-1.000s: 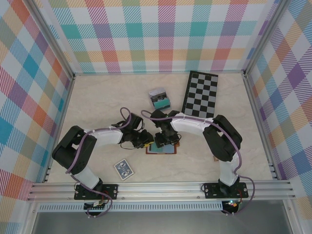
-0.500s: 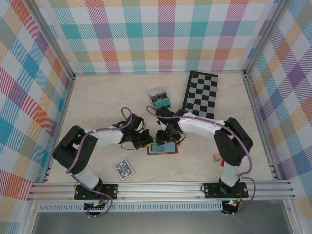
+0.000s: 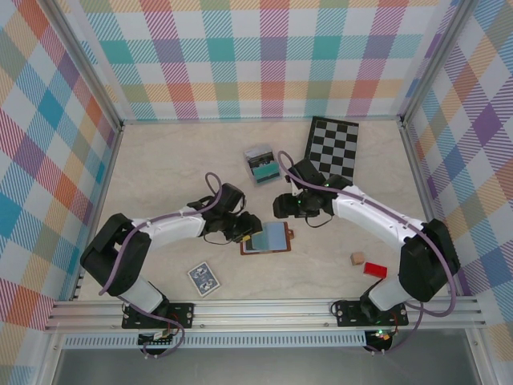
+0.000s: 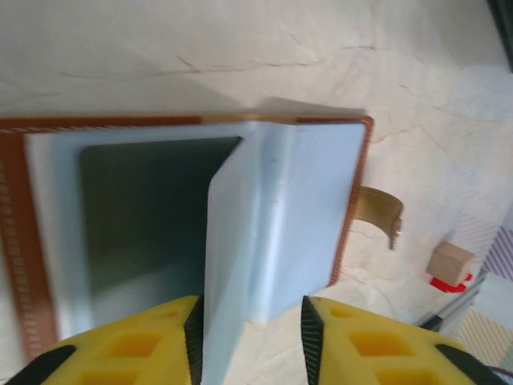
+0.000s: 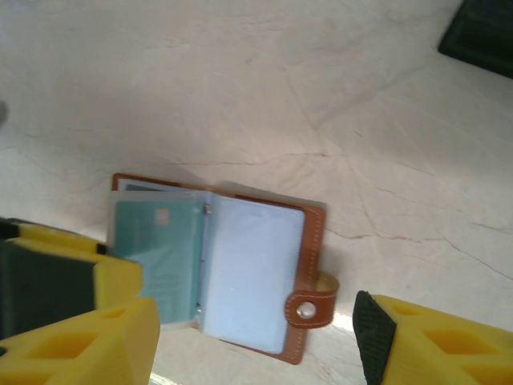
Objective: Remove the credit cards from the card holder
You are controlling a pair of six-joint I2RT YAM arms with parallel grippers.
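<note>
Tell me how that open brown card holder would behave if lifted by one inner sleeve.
Probably floppy: one blue-grey sleeve bends up from the card holder. Likely light and thin, so it may slide on the smooth table when pushed. The snap tab might dangle.

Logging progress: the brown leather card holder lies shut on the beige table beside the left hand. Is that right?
Not quite. The brown leather card holder lies open, not shut, as the right wrist view shows; it is on the beige table beside the left hand.
</note>
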